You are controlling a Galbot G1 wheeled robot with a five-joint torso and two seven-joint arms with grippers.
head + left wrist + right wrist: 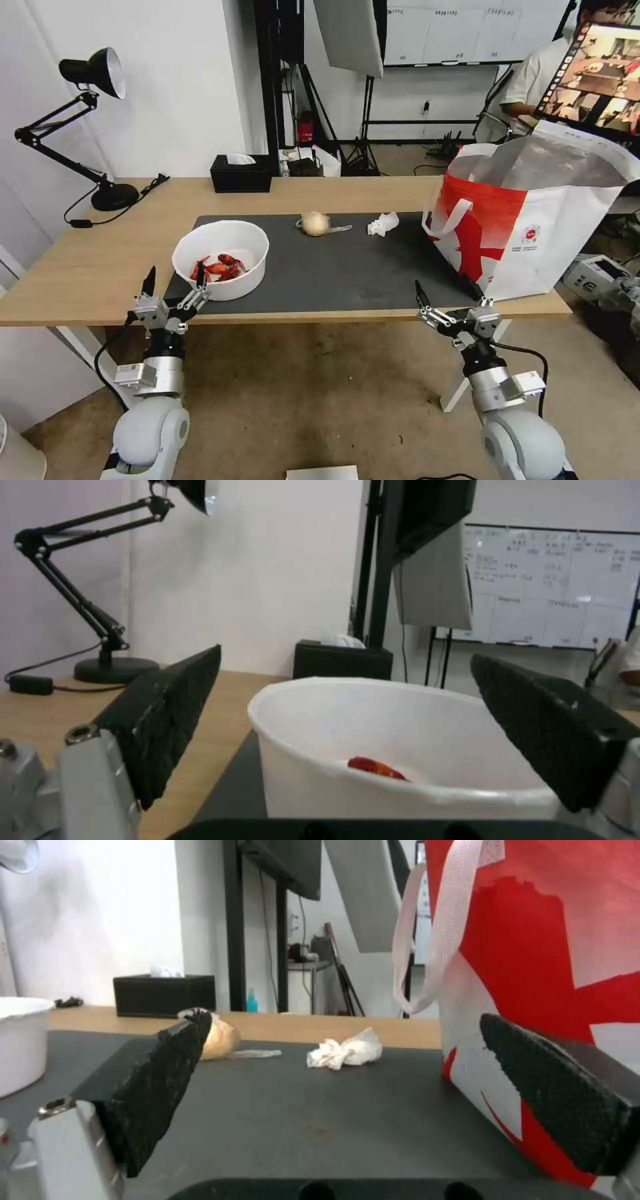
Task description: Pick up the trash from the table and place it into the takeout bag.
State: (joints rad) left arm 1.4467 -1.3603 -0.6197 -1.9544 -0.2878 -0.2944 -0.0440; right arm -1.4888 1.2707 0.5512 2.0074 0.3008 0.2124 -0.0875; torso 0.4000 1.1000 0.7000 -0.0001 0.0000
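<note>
hovering at the near edge of the table, the left gripper stands with its jaws wide apart and nothing between them, and in the left wrist view the white bowl sits squarely in the gap between its two black pads, close ahead but not yet touched. the bowl rests on the near left corner of the dark mat, with red crayfish shells lying low inside it. the step in hand looks like the approach to this bowl, and doing it well probably means closing on one wall of the rim, one finger inside and one outside, rather than trying to span the whole bowl, which looks clearly wider than the opening itself. keeping the bowl level through the lift should stop the shells from spilling onto the mat. the right gripper moves at the near edge further right, also spread wide and empty, just beside the near corner of the takeout bag. the bag stands upright at the right end of the table with its mouth open and foil lining showing. farther back on the mat lie the wrapped beige lump and the crumpled tissue, well apart from both grippers. the carry to the bag crosses most of the mat, so a firm pinch matters.
</note>
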